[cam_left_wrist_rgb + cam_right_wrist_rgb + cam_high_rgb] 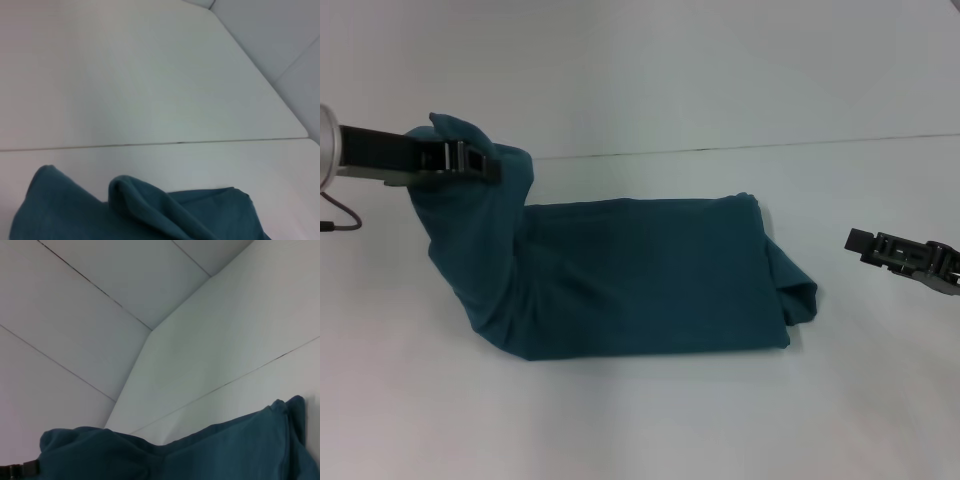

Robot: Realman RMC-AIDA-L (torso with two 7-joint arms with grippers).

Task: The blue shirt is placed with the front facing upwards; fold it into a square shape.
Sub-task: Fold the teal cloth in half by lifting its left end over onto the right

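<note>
Left gripper [470,160] fingers clenched on shirt [650,275] left end, lifted. Carry across shirt toward right edge, keep taut. Right gripper [865,243] beside shirt's right edge; fingers: cannot tell.

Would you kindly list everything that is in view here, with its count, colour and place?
shirt: one, dark teal-blue, partly folded into a wide band across the middle of the table, its end on the robot's left lifted off the surface; no lettering shows.
table: one, white, under the shirt, with a thin seam line running across it behind the shirt.
left gripper: one, black, raised at the far left, shut on the lifted end of the shirt.
right gripper: one, black, at the right edge of the head view, apart from the shirt, holding nothing.
</note>
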